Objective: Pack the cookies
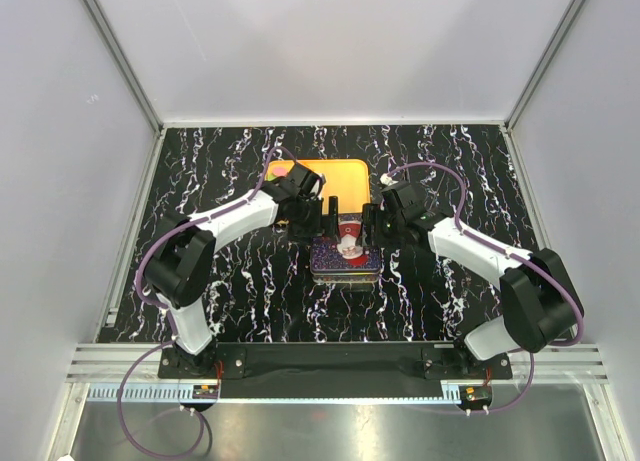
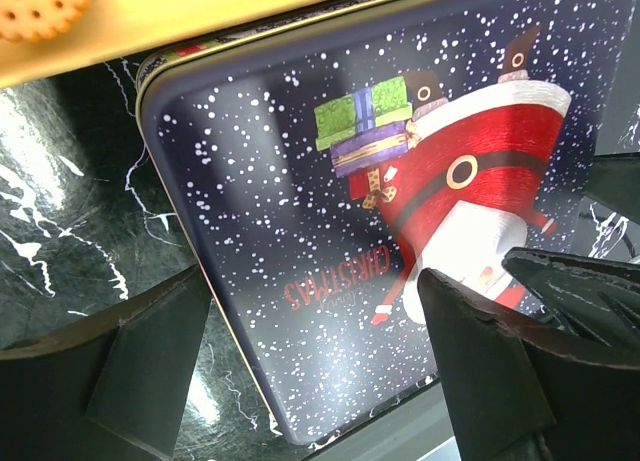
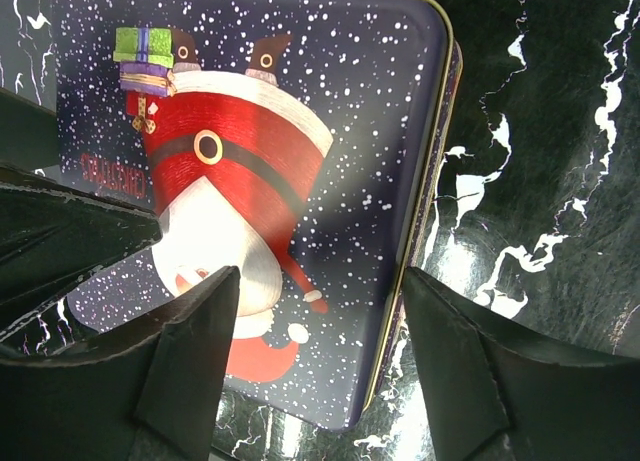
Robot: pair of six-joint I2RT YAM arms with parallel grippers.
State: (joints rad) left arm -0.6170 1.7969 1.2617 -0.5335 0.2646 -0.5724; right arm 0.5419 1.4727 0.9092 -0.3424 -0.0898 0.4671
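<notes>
Closest to the lens: see the left gripper (image 2: 312,281), black fingers (image 2: 130,381) spread wide and clamped on nothing. Straddles the left edge of the Christmas tin (image 2: 300,181), with one finger over the marbled tabletop (image 2: 60,281) and the other above the Santa lid (image 2: 480,171). Seems set there to seat or steady the lid from the side, not to carry anything. Mirrors that on the opposite side with the right gripper (image 3: 320,279): parted as well, empty, bracketing the tin's right edge. Cannot tell whether either pair touches the metal.

Sits near the tabletop's centre, this tin, butted against the near edge of the orange tray (image 1: 335,171), probably to make for a short reach from tray to tin. Shows one orange cookie (image 2: 40,6) on the tray, just beyond the tin's far-left corner. Shows other cookies at the tray's far-left corner; cannot say whether any lie under the shut lid.
</notes>
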